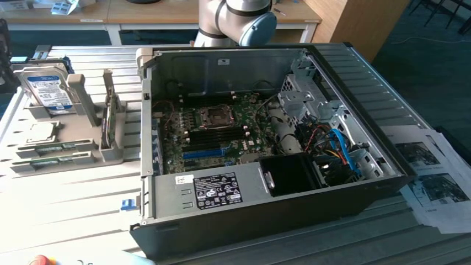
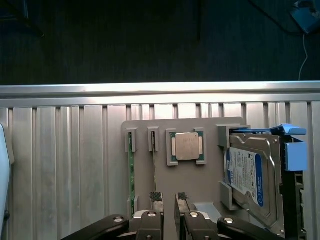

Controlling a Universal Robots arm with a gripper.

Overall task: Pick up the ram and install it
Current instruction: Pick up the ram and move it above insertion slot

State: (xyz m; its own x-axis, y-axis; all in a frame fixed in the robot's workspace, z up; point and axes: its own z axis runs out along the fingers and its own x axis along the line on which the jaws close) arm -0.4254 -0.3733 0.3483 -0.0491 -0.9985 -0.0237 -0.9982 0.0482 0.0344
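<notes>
— Where's the ram (image 2: pixel 131 172)?
— On edge in the grey holder (image 2: pixel 192 182), near the tabletop (image 2: pixel 60 150) edge. Two sticks there, plus one processor (image 2: pixel 186 146) and one hard drive (image 2: pixel 247 172).
— The jaws?
— Partly open, empty, over the holder. Open tabletop runs alongside the ram.

Open black metal computer case (image 1: pixel 243 221) lies on its side on a ribbed silver table (image 1: pixel 74 199). Green motherboard (image 1: pixel 220 132) exposed inside, long blue slot (image 1: pixel 204 153) near its lower edge. At the exterior view's left, apart from the case: grey plastic holder (image 1: pixel 81 118). Silver-and-blue labelled hard drive (image 1: pixel 48 91) stands upright in it. The ram, a long thin green circuit-board stick (image 1: pixel 52 162), sits in a holder slot. Grey-and-blue robot arm joint (image 1: pixel 235 19) behind the case. Printed paper sheets (image 1: pixel 434 182) at the exterior view's right.
</notes>
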